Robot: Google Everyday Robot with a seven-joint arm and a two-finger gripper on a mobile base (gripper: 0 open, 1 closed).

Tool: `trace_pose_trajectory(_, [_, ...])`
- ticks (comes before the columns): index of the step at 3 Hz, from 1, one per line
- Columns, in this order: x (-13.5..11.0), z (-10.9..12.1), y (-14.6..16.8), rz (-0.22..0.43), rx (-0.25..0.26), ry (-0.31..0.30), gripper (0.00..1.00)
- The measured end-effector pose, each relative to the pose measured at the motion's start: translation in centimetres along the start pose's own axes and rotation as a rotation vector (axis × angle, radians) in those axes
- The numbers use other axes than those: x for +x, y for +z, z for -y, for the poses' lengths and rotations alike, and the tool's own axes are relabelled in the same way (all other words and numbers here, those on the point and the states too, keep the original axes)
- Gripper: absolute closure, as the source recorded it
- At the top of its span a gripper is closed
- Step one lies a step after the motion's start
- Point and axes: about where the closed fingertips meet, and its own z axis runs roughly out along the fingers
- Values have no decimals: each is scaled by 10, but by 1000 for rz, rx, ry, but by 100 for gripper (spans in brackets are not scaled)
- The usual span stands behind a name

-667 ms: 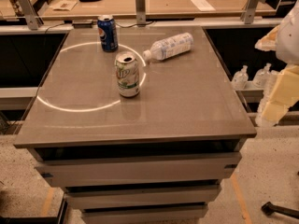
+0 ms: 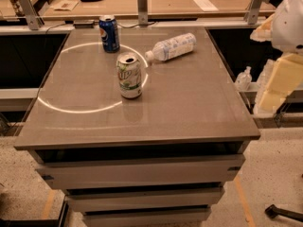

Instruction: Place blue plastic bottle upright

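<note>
- Claw (image 2: 274, 89): a pale cream piece below the robot's white arm (image 2: 291, 18), off the desk's right side. It is well to the right of the 7UP can and touches nothing on the top. It is spread.
- Desk (image 2: 189, 108): a flat grey-brown top over a stack of drawers, carrying the bottle and both cans.
- Ring of light (image 2: 80, 111): a thin bright circle reflected on the desk top. The 7UP can stands on its right-hand arc.
- Blue plastic bottle (image 2: 171, 47): clear with a pale label, lying on its side behind and to the right of the 7UP can. Its white cap points toward that can, near it but not touching, and its base points away to the back right.
- 7UP can (image 2: 129, 75): green and white, upright, a little left of the desk's middle.
- Pepsi can (image 2: 109, 33): blue, upright, behind and slightly left of the 7UP can, apart from it.
</note>
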Motion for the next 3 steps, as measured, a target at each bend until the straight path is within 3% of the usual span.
trace_pose_trajectory(2, [-33,56,18,-84,35,-176,0])
trace_pose_trajectory(3, [-44,75,38,-76,69,-244,0])
